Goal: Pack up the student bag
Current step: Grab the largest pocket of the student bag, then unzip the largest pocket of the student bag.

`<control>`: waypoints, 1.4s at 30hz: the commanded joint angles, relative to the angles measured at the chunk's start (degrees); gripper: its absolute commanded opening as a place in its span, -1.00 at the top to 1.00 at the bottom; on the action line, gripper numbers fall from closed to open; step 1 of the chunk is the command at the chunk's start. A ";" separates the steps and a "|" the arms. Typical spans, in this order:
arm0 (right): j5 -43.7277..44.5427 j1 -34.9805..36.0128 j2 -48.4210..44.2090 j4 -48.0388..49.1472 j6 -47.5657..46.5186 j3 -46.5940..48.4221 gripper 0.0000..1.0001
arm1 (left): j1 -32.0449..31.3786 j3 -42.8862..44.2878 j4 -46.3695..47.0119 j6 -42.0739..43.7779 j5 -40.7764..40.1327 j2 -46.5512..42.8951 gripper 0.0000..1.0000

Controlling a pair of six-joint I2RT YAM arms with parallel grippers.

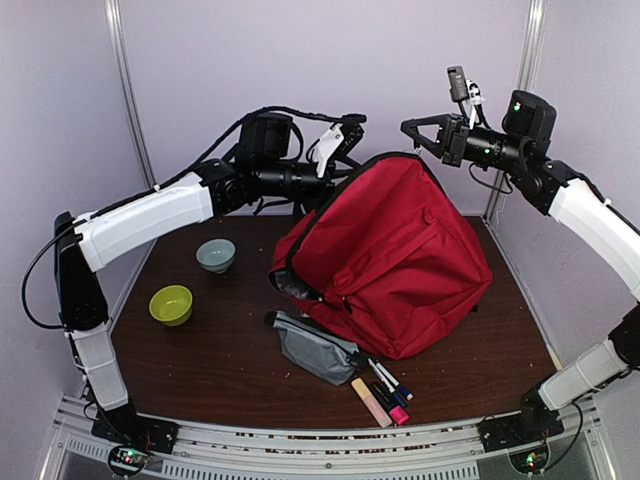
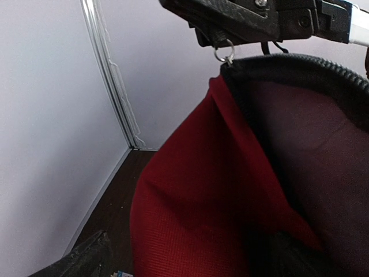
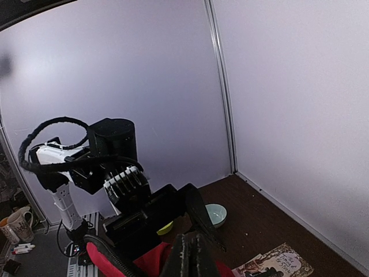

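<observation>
Holding the student bag (image 1: 390, 255) up at centre frame: right jaws (image 1: 410, 127) pinched together, on the zip pull (image 2: 225, 55) as far as I can tell, left jaws (image 1: 338, 140) spread wide beside the rim. Best to pull the mouth taut, then send the left down for the pencil pouch (image 1: 315, 345).

Premises: a robotics test cell in a laboratory, not a home or shop.

Grounds:
- Plain pale wall panels (image 1: 300, 60) close in the back and both sides, joined by bare metal posts (image 1: 128, 90).
- The left arm (image 1: 140, 225) and right arm (image 1: 590, 220) are bolted to a slotted aluminium rail (image 1: 320, 450) along the near edge of a dark wood-grain table (image 1: 200, 370).
- Exposed cabling (image 1: 270, 112) runs along the arms, and green indicator lights (image 1: 125, 458) glow at their bases.
- The table carries staged props: a green bowl (image 1: 171, 304), a grey-blue bowl (image 1: 215, 255), markers (image 1: 388, 388) and a red backpack (image 1: 390, 260).
- In the right wrist view a mug (image 3: 20, 219) stands outside the panels.
</observation>
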 commanded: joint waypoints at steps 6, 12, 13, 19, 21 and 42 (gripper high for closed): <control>1.65 1.94 -2.27 5.30 0.80 3.23 1.00 | -1.22 2.89 -5.39 7.38 0.90 2.52 -0.96; 2.49 1.96 -3.64 2.58 -0.21 5.09 1.00 | -1.18 9.09 -9.72 9.45 -1.59 5.19 0.10; 3.14 1.95 -4.04 1.91 -0.75 5.19 1.00 | -1.16 9.06 -9.74 9.35 -1.12 5.14 0.54; 14.10 0.22 -7.56 -4.70 -2.11 4.03 1.00 | -1.15 0.33 0.19 3.74 -4.75 -1.60 1.00; 18.53 -0.69 -9.33 -4.77 -1.46 1.64 1.00 | -1.15 -3.26 5.06 2.79 -8.31 -4.66 1.00; 23.15 -19.51 -7.13 -0.87 12.38 -13.87 1.00 | -1.15 -11.40 11.54 5.07 -8.78 -17.81 1.00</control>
